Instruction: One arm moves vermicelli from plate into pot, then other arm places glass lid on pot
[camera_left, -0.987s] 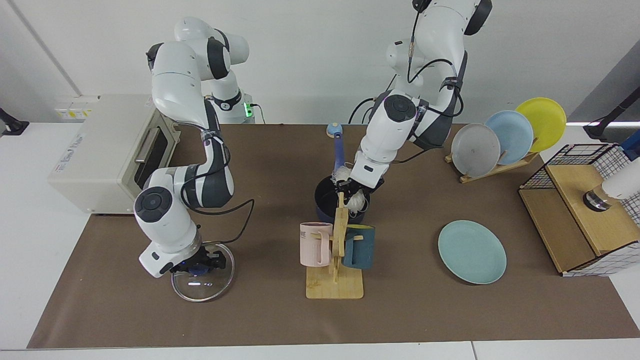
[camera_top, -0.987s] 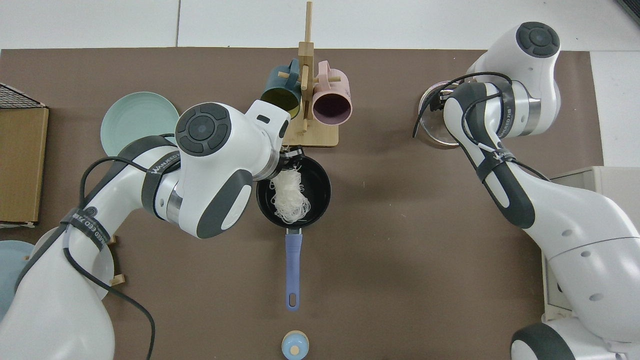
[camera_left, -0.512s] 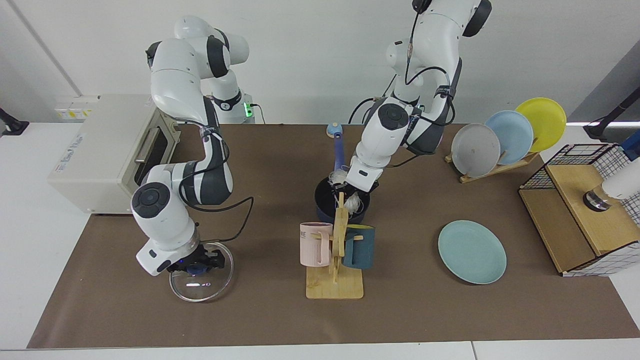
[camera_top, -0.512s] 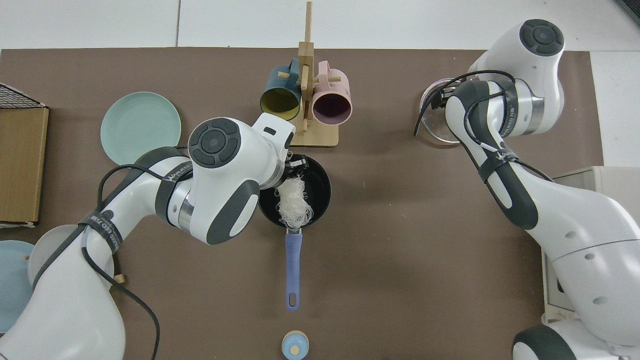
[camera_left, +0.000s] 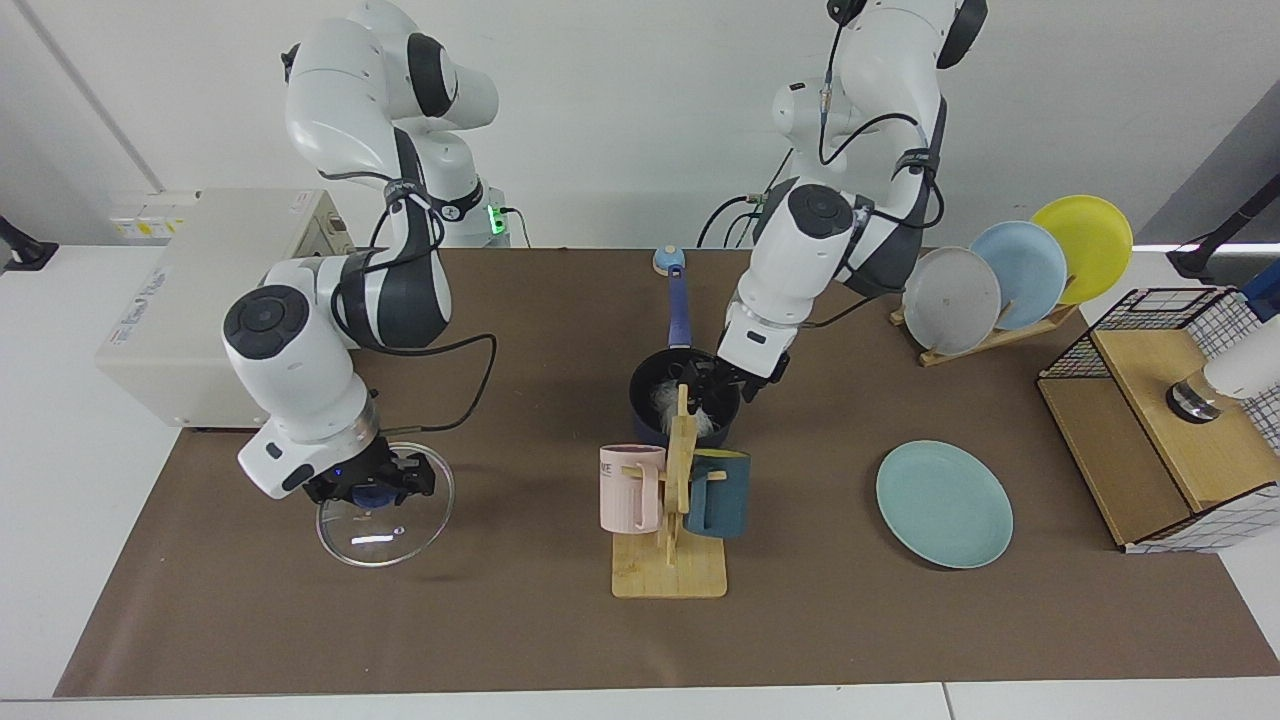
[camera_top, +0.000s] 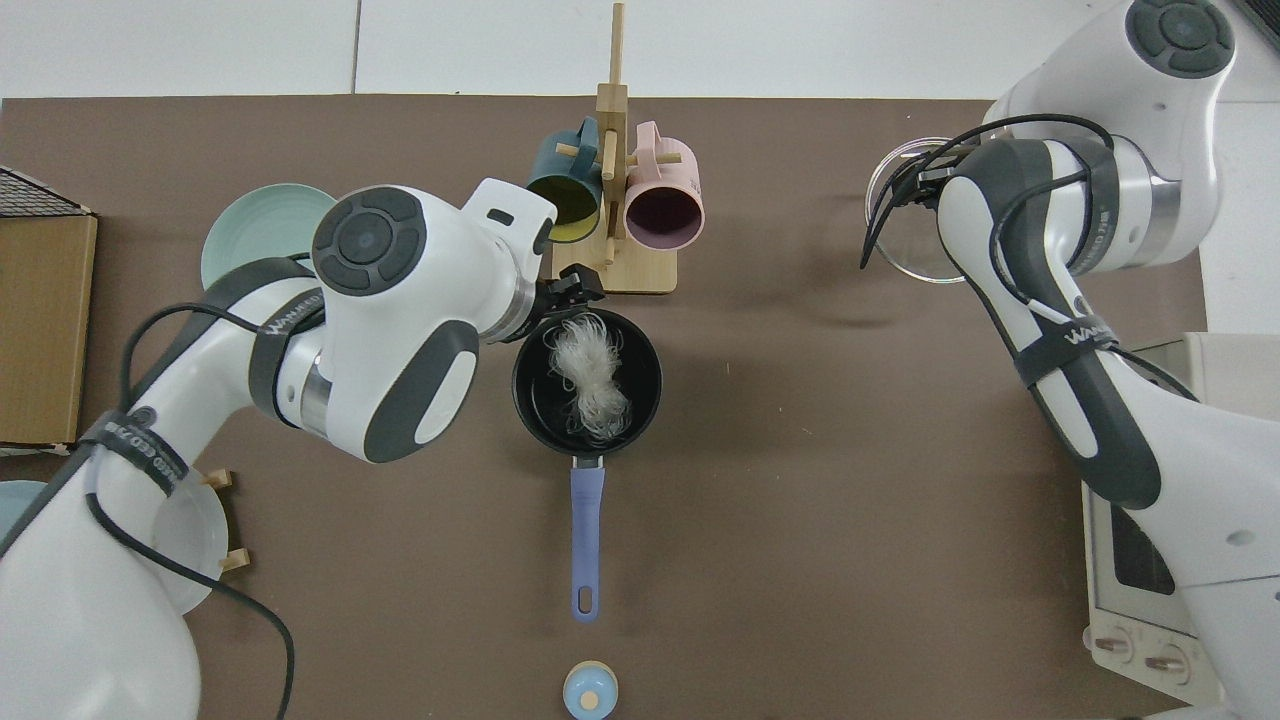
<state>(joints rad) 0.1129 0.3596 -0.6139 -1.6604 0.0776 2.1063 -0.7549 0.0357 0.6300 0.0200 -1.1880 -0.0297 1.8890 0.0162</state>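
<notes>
The vermicelli (camera_top: 590, 372) lies loose inside the dark navy pot (camera_top: 648, 400), whose blue handle (camera_top: 587, 530) points away from the mug stand. My left gripper (camera_left: 712, 384) hangs open just over the pot's rim (camera_left: 645, 420), on the side toward the teal plate (camera_left: 945, 503), and holds nothing. That plate is bare, and the left arm partly covers it in the top view (camera_top: 245, 232). My right gripper (camera_left: 370, 487) is shut on the blue knob of the glass lid (camera_left: 385, 520) (camera_top: 905, 240). The lid hangs a little above the table, far from the pot.
A wooden mug stand (camera_left: 668, 575) with a pink mug (camera_left: 630, 487) and a dark teal mug (camera_left: 720, 492) stands right in front of the pot. A rack of grey, blue and yellow plates (camera_left: 1000, 275), a wire basket with wooden box (camera_left: 1160, 420) and a toaster oven (camera_left: 200, 300) line the edges.
The vermicelli dropped from the left gripper into the pot, and that gripper drew back toward the plate side. The right arm raised the lid off the table.
</notes>
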